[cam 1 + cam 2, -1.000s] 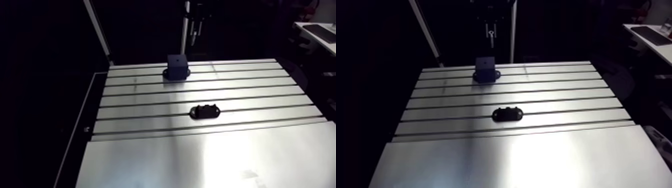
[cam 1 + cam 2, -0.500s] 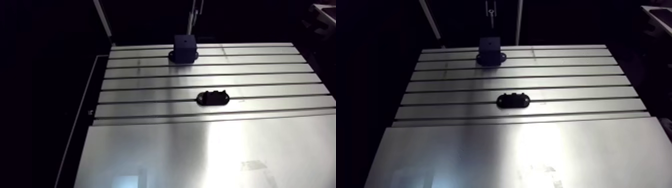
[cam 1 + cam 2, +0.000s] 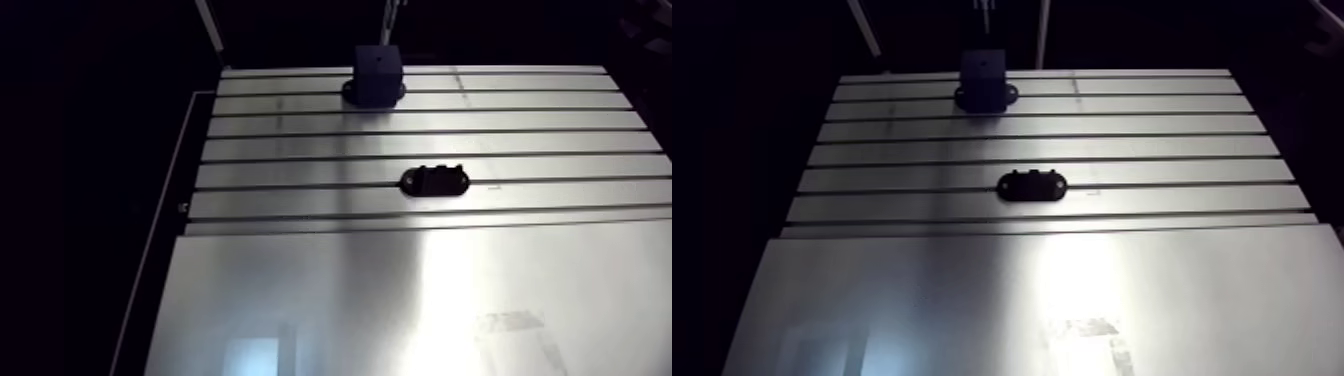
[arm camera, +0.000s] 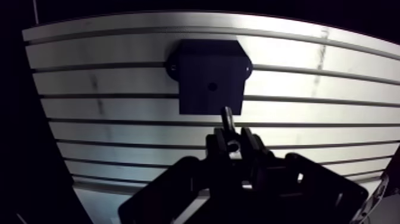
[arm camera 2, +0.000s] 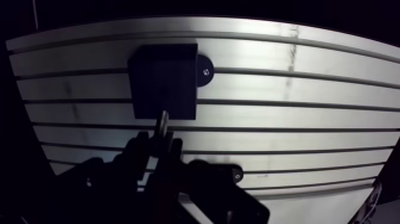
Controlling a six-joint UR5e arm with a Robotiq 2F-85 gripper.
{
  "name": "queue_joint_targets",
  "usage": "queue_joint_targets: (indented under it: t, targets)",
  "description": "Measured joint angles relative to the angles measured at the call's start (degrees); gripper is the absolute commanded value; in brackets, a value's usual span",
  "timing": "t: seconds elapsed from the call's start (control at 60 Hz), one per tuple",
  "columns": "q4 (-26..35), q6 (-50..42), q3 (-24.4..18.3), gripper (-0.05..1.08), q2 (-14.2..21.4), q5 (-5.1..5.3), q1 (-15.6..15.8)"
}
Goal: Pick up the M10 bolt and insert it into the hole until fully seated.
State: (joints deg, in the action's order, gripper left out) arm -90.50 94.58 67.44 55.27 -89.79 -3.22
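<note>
Heads up, your claw (image 4: 233,138) is clamped on the M10 bolt (image 4: 227,117), with the shank poking out past the fingertips. Right ahead of it sits the dark block (image 4: 211,83), and the bolt tip is short of its hole (image 4: 212,87). The black oval holder (image 3: 434,180) lies well apart from the claw on the slotted table (image 3: 400,290).

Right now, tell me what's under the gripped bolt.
The bolt, held by the gripper, points at the dark block's near edge, short of its hole. Slotted table surrounds the block. The hole's inside and the table beneath the block are hidden.
</note>
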Motion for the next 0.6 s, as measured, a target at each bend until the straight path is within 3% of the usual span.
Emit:
queue_joint_targets:
  t: [0.6]
  targets:
    - [0.3, -0.1, -0.9, 1.08, -1.4, -0.32, 1.2]
